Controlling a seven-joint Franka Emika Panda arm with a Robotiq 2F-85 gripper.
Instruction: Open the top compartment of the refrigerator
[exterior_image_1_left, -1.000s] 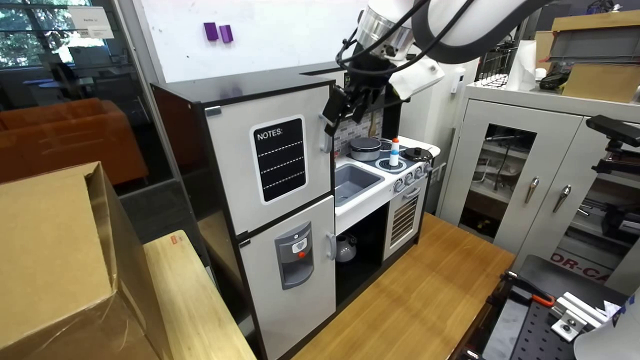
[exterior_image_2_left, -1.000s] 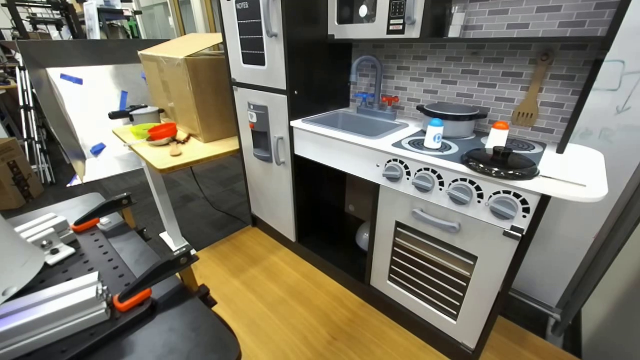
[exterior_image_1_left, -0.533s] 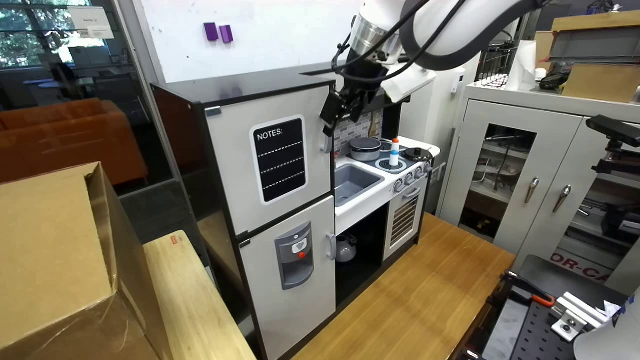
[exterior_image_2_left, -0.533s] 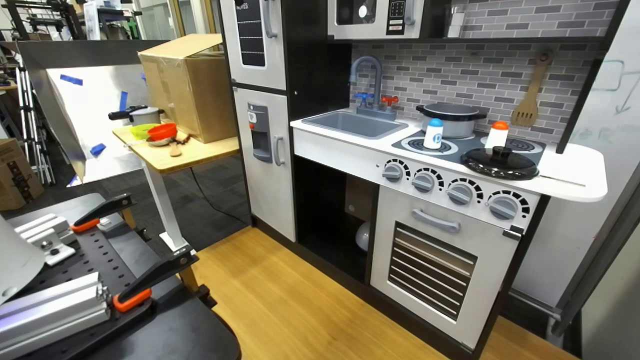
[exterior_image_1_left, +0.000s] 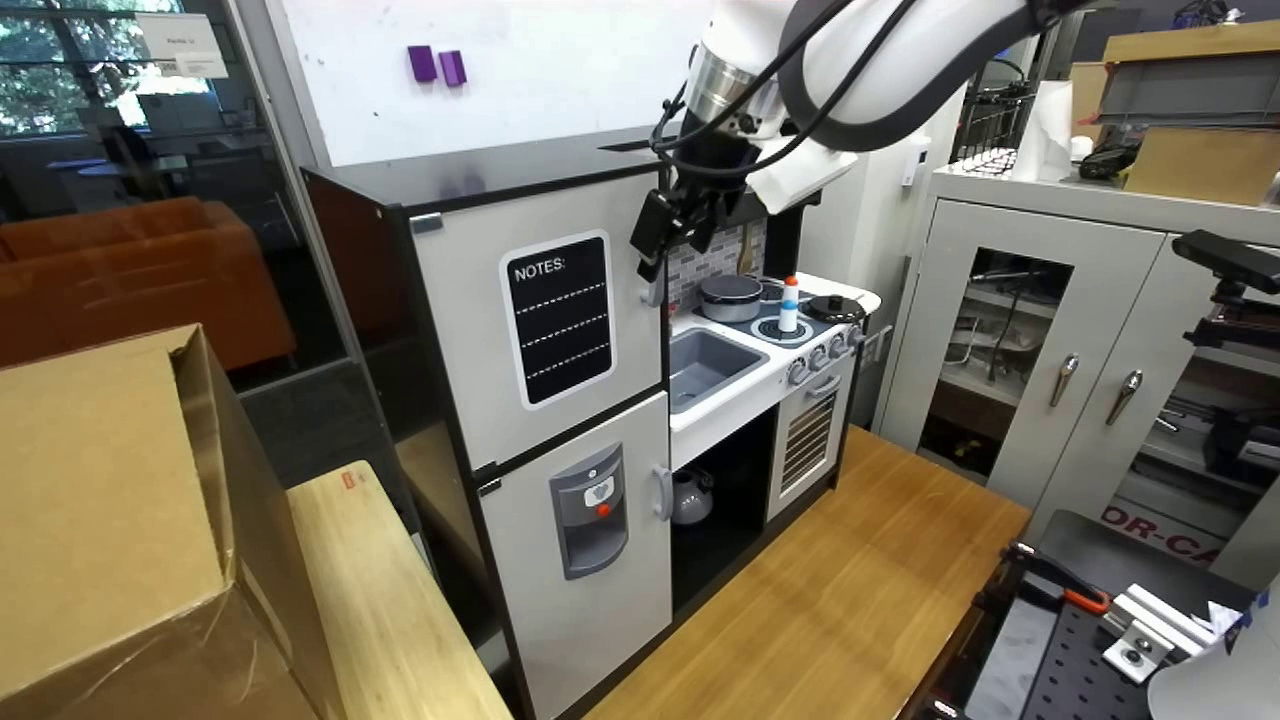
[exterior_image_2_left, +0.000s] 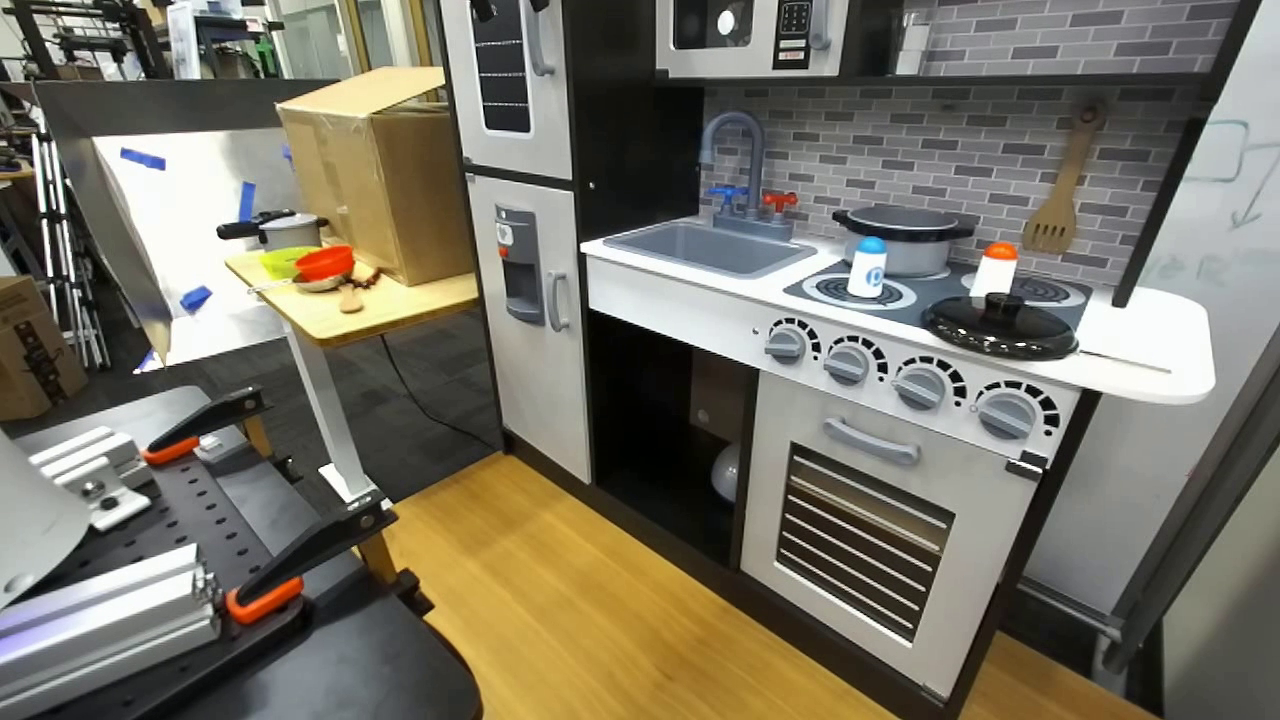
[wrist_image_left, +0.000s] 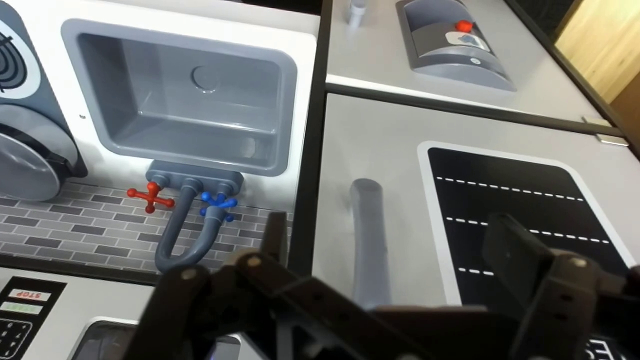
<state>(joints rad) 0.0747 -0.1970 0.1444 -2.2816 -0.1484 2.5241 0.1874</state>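
"Over on the left, on the fridge (exterior_image_1_left: 540, 450), the top door (exterior_image_1_left: 558, 318) sits closed. Does the gripper (wrist_image_left: 390, 230) have hold of it?"

"No. Its jaws stand wide apart, gripping nothing. The handle (wrist_image_left: 370, 245), close to the door's right edge, shows between the fingers (wrist_image_left: 274, 240): one on the right, toward the sink (wrist_image_left: 190, 110), one on the left, over the black panel (wrist_image_left: 530, 206). Whether either touches it, I can't tell."

"What could spoil it?"

"Squeezing too soon, for one. If the fingers aren't deep enough around the handle, I'd expect them to slide off on the pull."

"And pushing in too deep?"

"Then the left finger might jam against the panel, as the handle doesn't seem to stand far out. The gripper also slants down from the right, so it may catch only the upper end and twist."

"Suppose the hold is good."

"Then I'd watch the path. The hinges (exterior_image_1_left: 427, 222) are on the left, so the handle has to swing in an arc, toward the near side and leftward. A straight tug could wrench it free, or drag the whole fridge if that is as light as it looks."

"And the carton (exterior_image_1_left: 100, 490), off to the left?"

"Only a trouble if the door swings very wide."
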